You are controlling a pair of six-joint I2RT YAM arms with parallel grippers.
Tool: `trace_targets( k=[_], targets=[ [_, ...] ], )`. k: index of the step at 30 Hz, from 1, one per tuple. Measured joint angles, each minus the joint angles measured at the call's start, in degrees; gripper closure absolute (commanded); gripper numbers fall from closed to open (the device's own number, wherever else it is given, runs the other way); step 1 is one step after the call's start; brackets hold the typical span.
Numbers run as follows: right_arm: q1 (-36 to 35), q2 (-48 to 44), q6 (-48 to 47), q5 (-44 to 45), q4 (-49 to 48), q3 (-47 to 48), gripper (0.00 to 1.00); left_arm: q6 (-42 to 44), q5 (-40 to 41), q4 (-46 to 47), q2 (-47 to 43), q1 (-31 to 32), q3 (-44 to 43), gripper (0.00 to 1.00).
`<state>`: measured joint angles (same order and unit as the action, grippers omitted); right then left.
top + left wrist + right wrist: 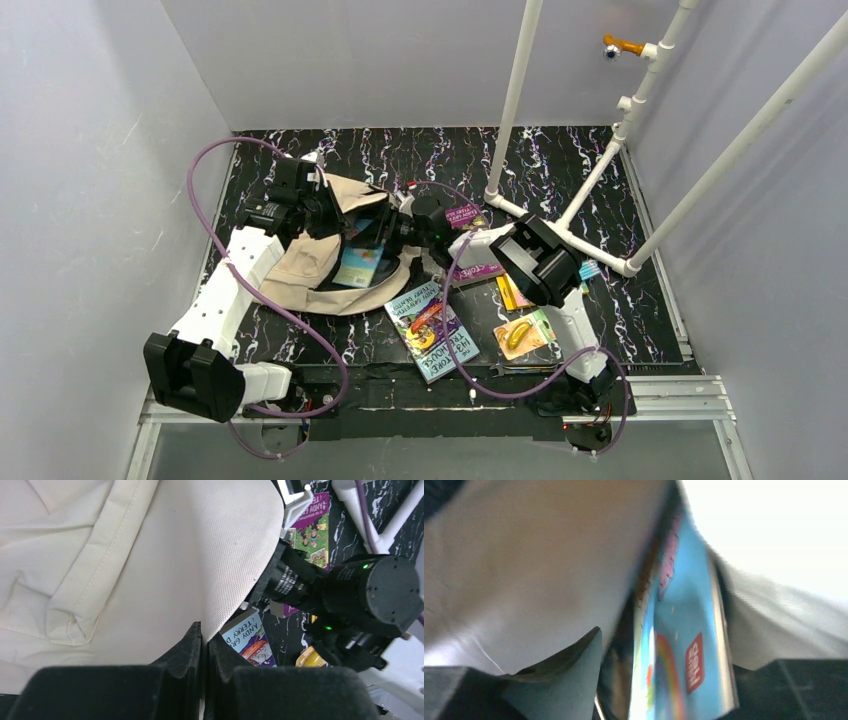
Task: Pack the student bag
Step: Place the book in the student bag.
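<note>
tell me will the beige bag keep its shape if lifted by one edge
Probably floppy: the student bag lies slumped and creased. Lifted by the edge that the left gripper pinches, it would likely sag. The woven cloth looks grippy, unlikely to slip.

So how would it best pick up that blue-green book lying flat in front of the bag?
Probably by its near short edge, coming from the front: the book lies flat, far end by the student bag, so jaws must pinch a thin free edge.
</note>
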<state>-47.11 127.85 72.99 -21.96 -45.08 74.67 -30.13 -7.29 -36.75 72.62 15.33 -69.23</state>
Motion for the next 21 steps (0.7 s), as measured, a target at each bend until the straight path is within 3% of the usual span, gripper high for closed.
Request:
trace_targets(
  k=[2,4,10,15,16,19,21],
  targets=[
    [1.0,-1.8,-4.2,-1.7,5.6,-1.8,0.38,0.5,0.8,0.3,-0.3,0.0,0.7,1.00],
    [2.3,-4.3,-7.6,-3.1,10.2,-4.3,0.44,1.2,1.3,0.3,-0.7,0.0,1.6,1.00],
    [3.4,-6.9,-13.9,-4.8,16.9,-4.3,0.99,2.6,1.8,0.3,-2.7,0.0,3.3,1.00],
    [1.3,0.4,-15.5,-5.4,18.4,7.8,0.99,4.7,2.4,0.1,-3.7,0.0,3.3,1.00],
    [1.1,1.7,-15.6,-5.3,18.4,9.7,0.92,5.3,2.7,0.0,-3.7,0.0,3.3,1.00],
    [0.3,3.7,-16.5,-5.2,19.7,12.4,0.53,7.5,4.3,-0.7,-3.7,0.0,3.3,1.00],
    [0.2,2.8,-18.6,-5.2,21.8,11.2,0.40,8.9,5.8,-0.9,-3.7,0.0,3.3,1.00]
  ],
)
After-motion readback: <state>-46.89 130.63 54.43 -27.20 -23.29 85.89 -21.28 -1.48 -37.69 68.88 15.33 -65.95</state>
